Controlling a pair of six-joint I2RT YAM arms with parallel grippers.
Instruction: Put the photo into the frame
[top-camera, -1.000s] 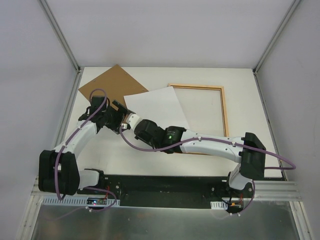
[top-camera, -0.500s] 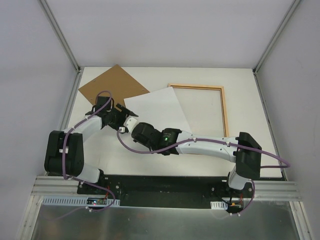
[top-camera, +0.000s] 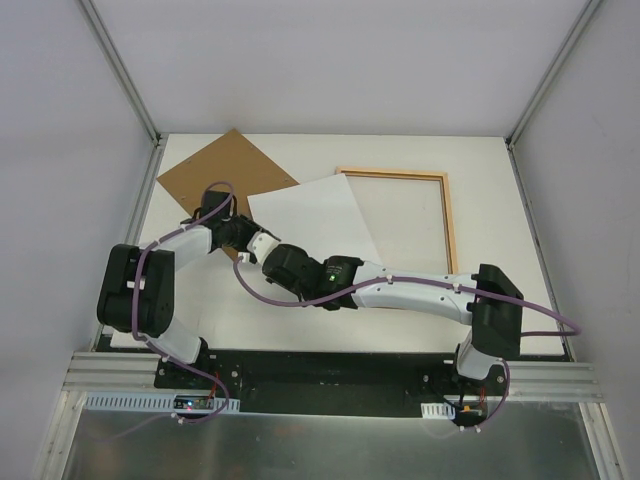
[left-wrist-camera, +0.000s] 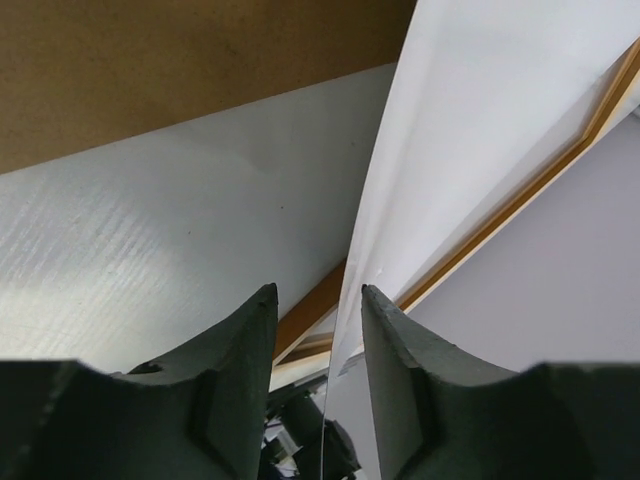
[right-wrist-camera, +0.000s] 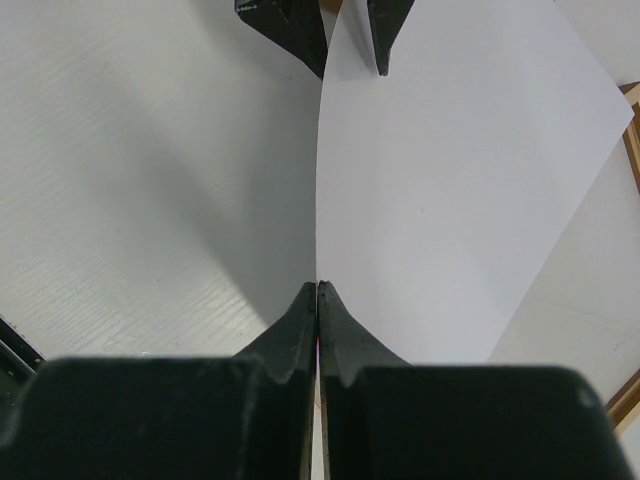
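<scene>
**Both arms reach to the left-centre of the table, grippers facing each other**

The right arm stretches from its base at the near right edge far across to the left, low over the table, its forearm nearly level. The right gripper (right-wrist-camera: 317, 290) has its jaws pressed together on the edge of the photo (right-wrist-camera: 470, 180), white back showing. The left arm folds sharply at the elbow, its wrist pointing right. The left gripper (left-wrist-camera: 318, 300) stands partly open, its fingers astride the photo's edge without visibly clamping it.

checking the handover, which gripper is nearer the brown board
Left. The left gripper sits at the brown board's near edge; the right gripper is just beyond, pinching the photo.
</scene>
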